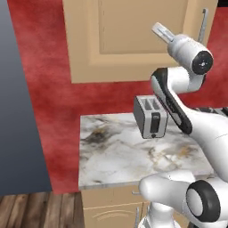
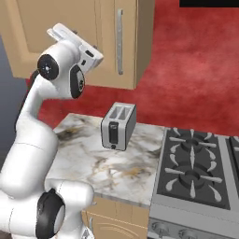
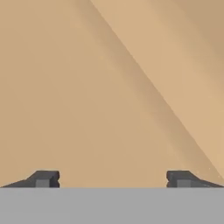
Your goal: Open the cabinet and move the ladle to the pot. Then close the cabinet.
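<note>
The tan cabinet (image 1: 124,40) hangs on the red wall with its door shut. Its silver bar handle (image 1: 204,24) runs down the door's right side. My arm is raised in front of the door, left of the handle (image 2: 120,42). My gripper (image 2: 78,41) points at the cabinet door (image 2: 105,28) from close by. In the hand view the gripper (image 3: 113,179) is open, its two dark fingertips (image 3: 43,178) wide apart with nothing between them. That view faces the door's tan panel (image 3: 109,87), with a bevel running diagonally. The ladle is hidden. The pot is out of view.
A silver two-slot toaster (image 1: 150,116) (image 2: 118,126) stands on the marble counter (image 1: 116,156) (image 2: 93,158) below the cabinet. A stove with black grates (image 2: 196,168) adjoins the counter on the right. Tan drawer fronts (image 1: 111,213) sit under the counter. A grey panel (image 1: 18,111) stands at the left.
</note>
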You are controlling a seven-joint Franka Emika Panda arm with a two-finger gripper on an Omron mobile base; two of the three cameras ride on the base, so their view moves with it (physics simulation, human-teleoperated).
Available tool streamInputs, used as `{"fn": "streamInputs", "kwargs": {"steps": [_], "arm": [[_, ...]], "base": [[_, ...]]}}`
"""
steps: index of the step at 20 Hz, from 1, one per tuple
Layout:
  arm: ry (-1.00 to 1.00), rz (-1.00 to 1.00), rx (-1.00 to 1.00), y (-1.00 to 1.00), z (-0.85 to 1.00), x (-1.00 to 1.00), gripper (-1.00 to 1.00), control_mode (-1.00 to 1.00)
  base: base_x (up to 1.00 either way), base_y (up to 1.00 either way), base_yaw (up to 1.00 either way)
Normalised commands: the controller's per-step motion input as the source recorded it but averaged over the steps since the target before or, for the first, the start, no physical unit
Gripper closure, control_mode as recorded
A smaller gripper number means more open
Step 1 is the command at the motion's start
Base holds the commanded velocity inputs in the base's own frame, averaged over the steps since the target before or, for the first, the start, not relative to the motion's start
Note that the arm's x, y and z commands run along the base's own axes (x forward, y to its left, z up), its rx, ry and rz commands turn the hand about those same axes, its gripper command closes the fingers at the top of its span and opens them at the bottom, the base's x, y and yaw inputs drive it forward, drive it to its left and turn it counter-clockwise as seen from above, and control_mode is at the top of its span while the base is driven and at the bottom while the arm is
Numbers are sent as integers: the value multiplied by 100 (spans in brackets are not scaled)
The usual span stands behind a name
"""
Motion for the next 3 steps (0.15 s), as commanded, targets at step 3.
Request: {"fn": "streamInputs", "kwargs": {"steps": [3], "arm": [[21, 12, 0, -32, 8, 18, -100, -100]], "base": [[0, 0, 0]]}}
